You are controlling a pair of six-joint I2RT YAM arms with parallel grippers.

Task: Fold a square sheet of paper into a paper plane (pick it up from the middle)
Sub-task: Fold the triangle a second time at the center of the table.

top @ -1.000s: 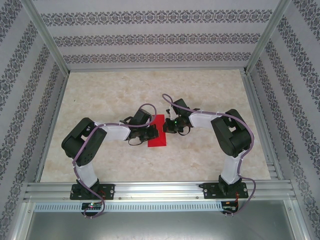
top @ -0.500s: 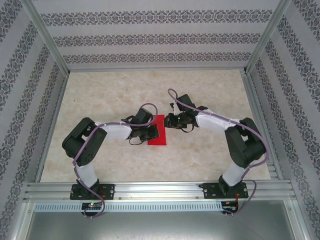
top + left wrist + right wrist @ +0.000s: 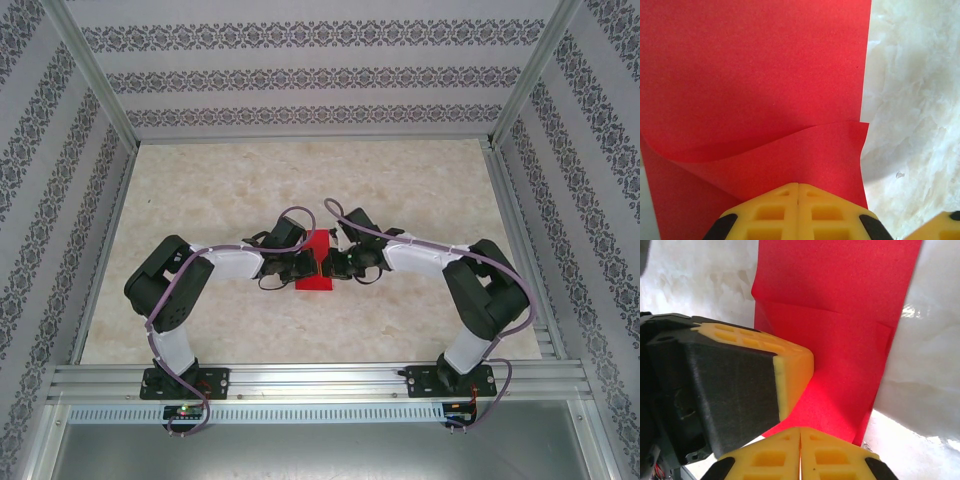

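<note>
The square sheet of paper lay part-folded at the middle of the table, with the left hand and right hand both closed, seemingly pressing its layers flat, so the next move called for sharpening that crease.

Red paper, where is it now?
In the top view the red paper lies at the middle of the table, with the left end effector over its left edge and the right end effector over its right edge.
</note>
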